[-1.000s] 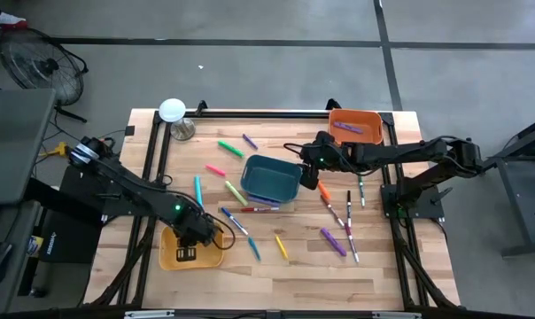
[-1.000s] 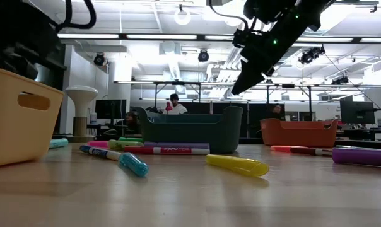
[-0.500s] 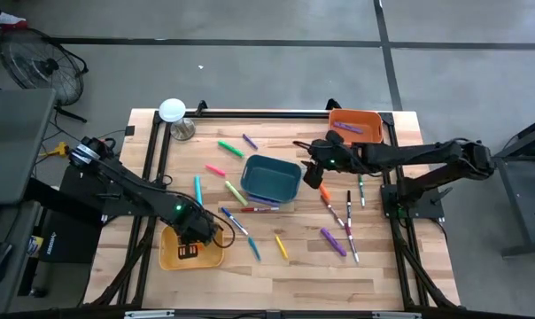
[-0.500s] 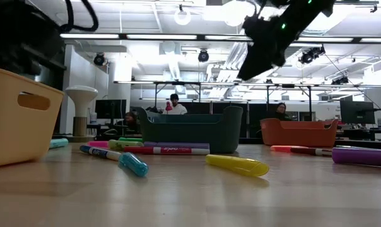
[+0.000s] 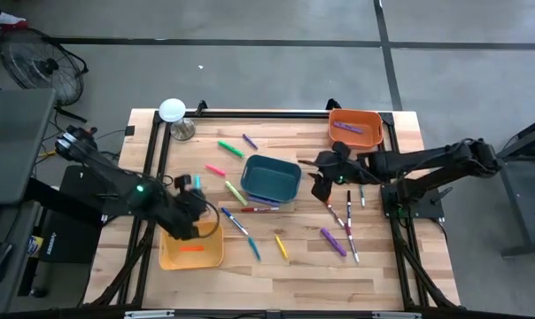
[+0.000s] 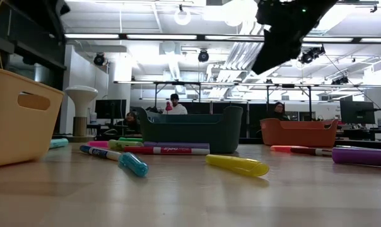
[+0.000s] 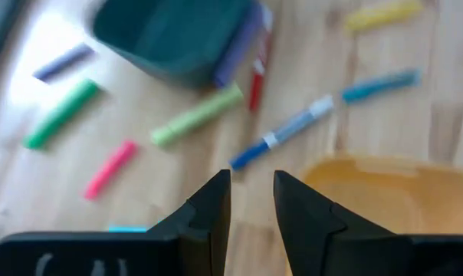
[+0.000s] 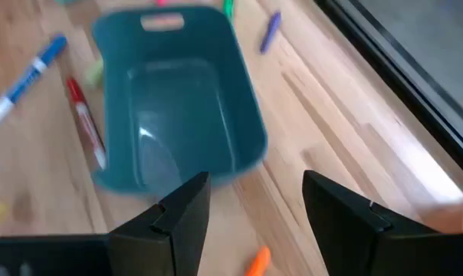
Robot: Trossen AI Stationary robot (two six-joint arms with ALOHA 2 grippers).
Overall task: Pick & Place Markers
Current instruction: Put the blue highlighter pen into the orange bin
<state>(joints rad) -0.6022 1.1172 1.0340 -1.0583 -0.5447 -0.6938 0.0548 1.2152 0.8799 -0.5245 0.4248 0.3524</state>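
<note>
**Most markers left on the tabletop, few binned**

One orange marker [image 5: 190,248] was seen lying in the yellow bin [image 5: 172,258] at 7 o'clock, and a purple marker [image 5: 346,127] in the orange bin [image 5: 371,118] at 1 o'clock. The teal bin [image 5: 269,178] at centre was seen empty. Some fifteen markers [image 5: 333,240] remained scattered across the tabletop [image 5: 303,266]. The left claw [image 7: 251,201] was held narrowly parted and empty over the yellow bin; the right claw [image 8: 254,203] was held half open, gripping nothing, beside the teal bin.

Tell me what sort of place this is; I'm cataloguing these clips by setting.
Probably a robotics lab or open-plan workshop: a pale wooden worktable in a black frame on concrete floor, rows of computer monitors with seated people behind, and ceiling strip lights.
</note>
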